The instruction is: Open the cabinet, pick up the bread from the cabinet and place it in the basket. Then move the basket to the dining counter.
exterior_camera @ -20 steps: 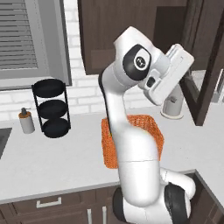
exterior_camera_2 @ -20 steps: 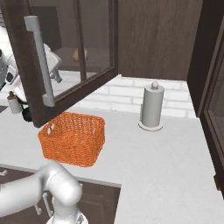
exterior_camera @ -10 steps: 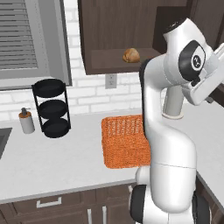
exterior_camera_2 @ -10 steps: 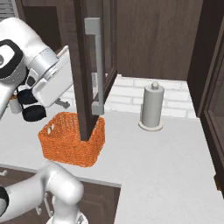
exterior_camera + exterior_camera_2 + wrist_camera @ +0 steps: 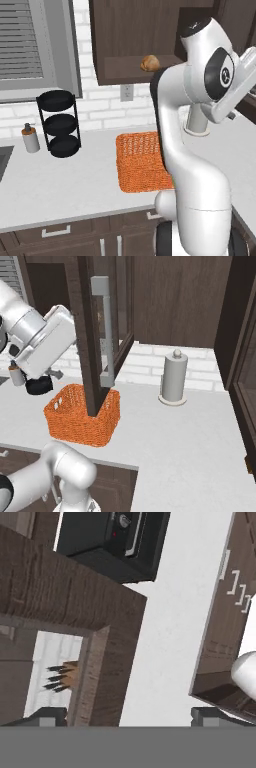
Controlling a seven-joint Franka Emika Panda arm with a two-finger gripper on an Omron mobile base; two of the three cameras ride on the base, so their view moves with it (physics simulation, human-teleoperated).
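With the gripper [image 5: 122, 714] spread wide and empty, the swung-out cabinet [image 5: 95, 331] door could block its reach for the bread [image 5: 150, 63].

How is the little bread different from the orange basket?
The bread is small, round and smooth golden-tan; the basket is much bigger, boxy, woven and bright orange. The bread sits high on the open cabinet shelf, while the basket rests low on the counter. The basket looks empty. Neither is touched by the robot.

White arm reared upright from its base, elbow bent, wrist raised high, gripper [image 5: 127, 718] with fingers spread wide, holding nothing
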